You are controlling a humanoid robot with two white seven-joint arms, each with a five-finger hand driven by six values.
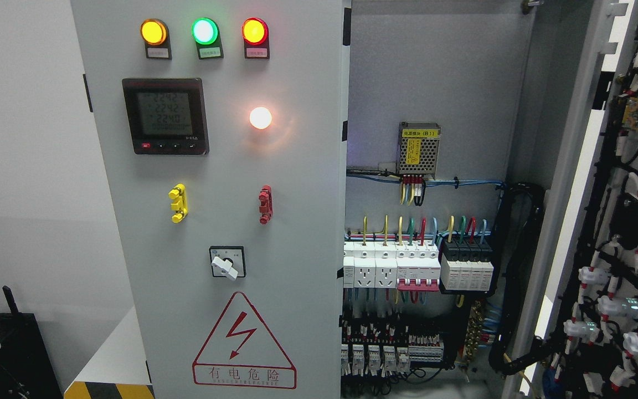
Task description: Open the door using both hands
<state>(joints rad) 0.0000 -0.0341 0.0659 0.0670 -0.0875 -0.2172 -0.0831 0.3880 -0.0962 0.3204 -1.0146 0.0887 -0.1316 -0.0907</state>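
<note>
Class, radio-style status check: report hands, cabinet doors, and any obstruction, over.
Both hands out of view. Right door swung open, breakers and wiring exposed; left door shut, indicator lamps lit. Nothing seen blocking.

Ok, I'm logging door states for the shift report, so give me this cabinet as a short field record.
left door: shut, front facing camera
right door: swung open, wired inner side showing
lamps: amber, green, red, all lit
meter: display on
selector switch: below the meter
warning sign: red triangle, low on left door
interior: power supply above breakers
robot hands: none in view
</note>
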